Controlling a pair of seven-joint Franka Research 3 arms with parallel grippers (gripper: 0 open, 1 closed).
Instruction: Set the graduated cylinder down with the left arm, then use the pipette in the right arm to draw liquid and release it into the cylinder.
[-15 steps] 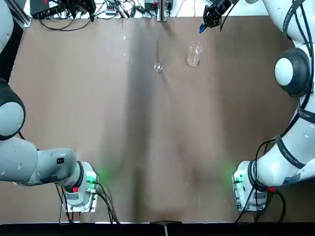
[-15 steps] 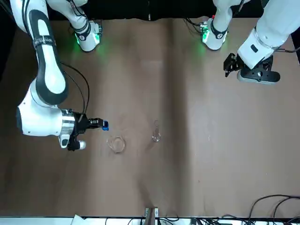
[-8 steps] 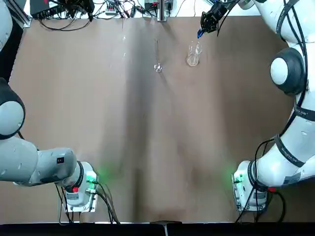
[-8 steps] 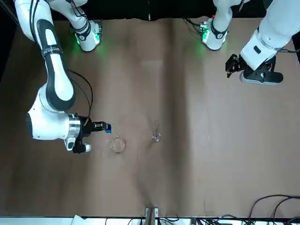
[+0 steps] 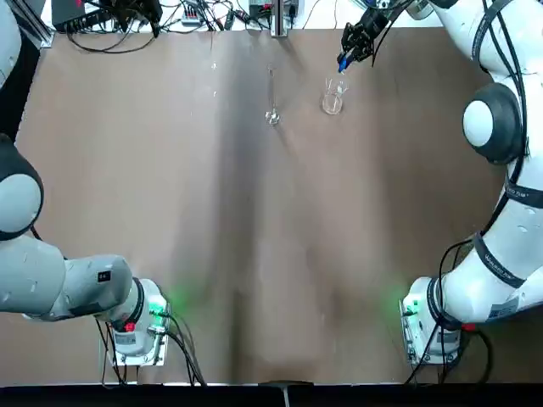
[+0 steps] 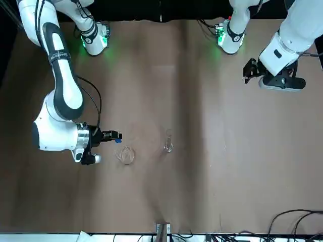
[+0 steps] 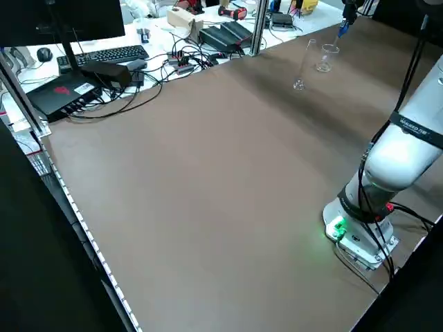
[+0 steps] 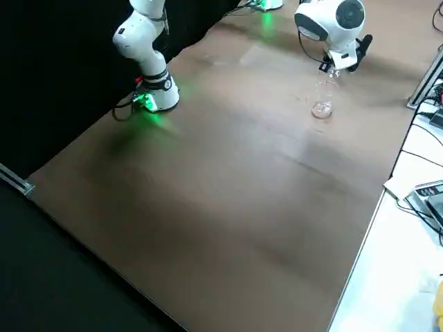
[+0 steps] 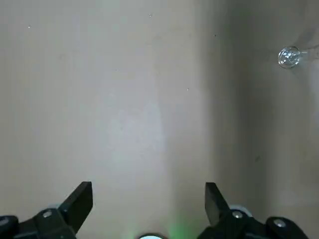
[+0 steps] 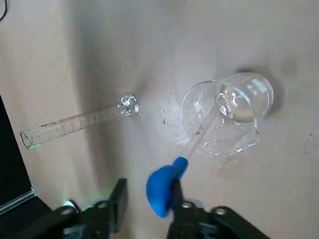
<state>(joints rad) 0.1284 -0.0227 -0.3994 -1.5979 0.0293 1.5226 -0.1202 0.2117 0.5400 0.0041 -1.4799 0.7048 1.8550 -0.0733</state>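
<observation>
The graduated cylinder stands upright by itself near the far edge of the table, also seen in the front view and the right wrist view. My right gripper is shut on the pipette by its blue bulb. The pipette's thin clear stem slants down into the short clear beaker beside the cylinder. My left gripper is open and holds nothing, pulled back near its own base, far from the glassware; the left wrist view shows its fingers spread wide.
Cables, a keyboard and boxes lie on the bench beyond the table's far edge. A metal post stands at the middle of that edge, just behind the cylinder. Small drops of liquid lie on the table between cylinder foot and beaker.
My right gripper has carried the pipette downward in the top view, from beyond the beaker to directly over it, the stem now reaching into it. The left arm has barely shifted.
</observation>
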